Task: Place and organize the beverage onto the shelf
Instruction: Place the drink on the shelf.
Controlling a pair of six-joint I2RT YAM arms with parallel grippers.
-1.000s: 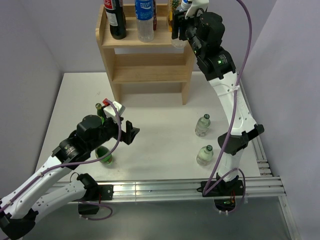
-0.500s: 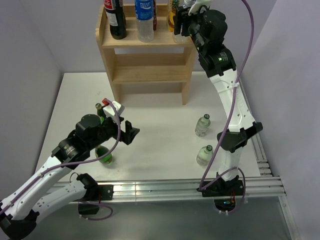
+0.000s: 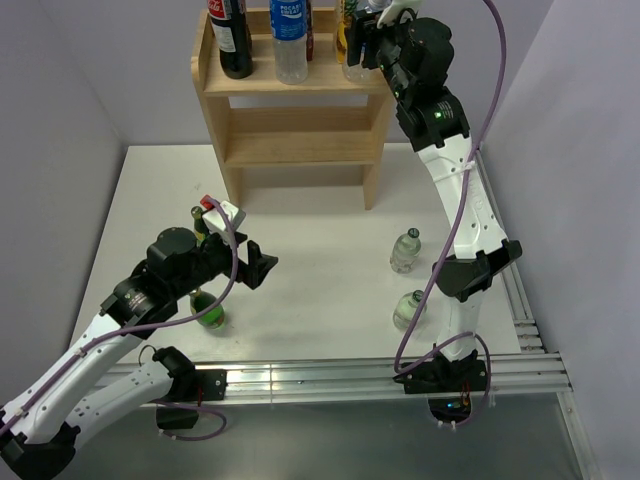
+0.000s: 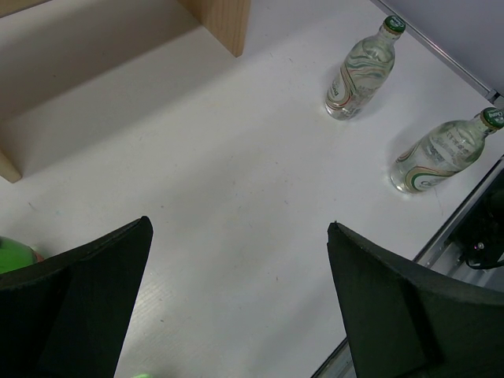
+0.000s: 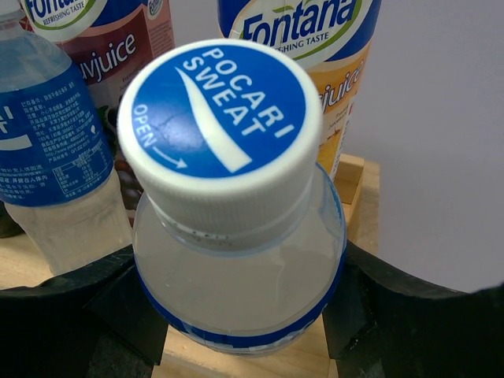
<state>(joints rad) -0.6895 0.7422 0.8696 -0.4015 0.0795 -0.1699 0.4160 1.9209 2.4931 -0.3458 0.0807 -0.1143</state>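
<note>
Gripping a Pocari Sweat bottle [image 5: 236, 260] just below its blue-and-white cap, the right gripper [image 5: 236, 315] reaches over the right end of the top tier of the shelf [image 3: 300, 152]. The light wooden shelf stands at the far edge of the white table [image 3: 320, 215]. The black fingers [image 5: 71, 307] press against both sides of the clear bottle, closed only as far as its body allows. Light wood shows beneath the bottle, though whether its base rests on the board cannot be told.

On the same tier, a second Pocari Sweat bottle [image 5: 51, 157] stands just to the left and a dark cola bottle [image 3: 233, 45] with a red label stands farther left. Two Fontana juice bottles [image 5: 331, 55] line up behind.

At the near left of the table, the left gripper [image 3: 258, 266] hangs above the surface, pointing right. Its jaws are spread wide with nothing between them. A green bottle [image 3: 211, 316] stands upright beside that arm, partly hidden by it. Two clear glass bottles [image 3: 404, 250] with green caps stand upright at the near right, one nearer than the other. Both are well apart from the shelf and from the left gripper.
</note>
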